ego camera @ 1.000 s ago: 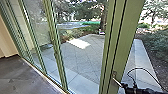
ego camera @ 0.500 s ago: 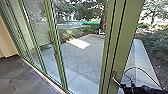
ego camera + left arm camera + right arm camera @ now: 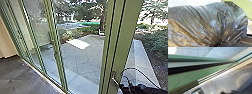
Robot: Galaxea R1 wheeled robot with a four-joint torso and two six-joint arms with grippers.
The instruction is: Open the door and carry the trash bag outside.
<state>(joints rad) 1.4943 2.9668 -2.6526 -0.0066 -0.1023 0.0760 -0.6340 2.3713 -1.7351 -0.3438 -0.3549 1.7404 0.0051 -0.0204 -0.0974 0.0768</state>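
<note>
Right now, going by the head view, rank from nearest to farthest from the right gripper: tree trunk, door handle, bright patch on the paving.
From the right gripper:
1. Door handle: right by it, on the green door frame.
2. Bright patch: out on the paving, to the gripper's left.
3. Tree trunk: farthest, past the paving's far edge.
</note>
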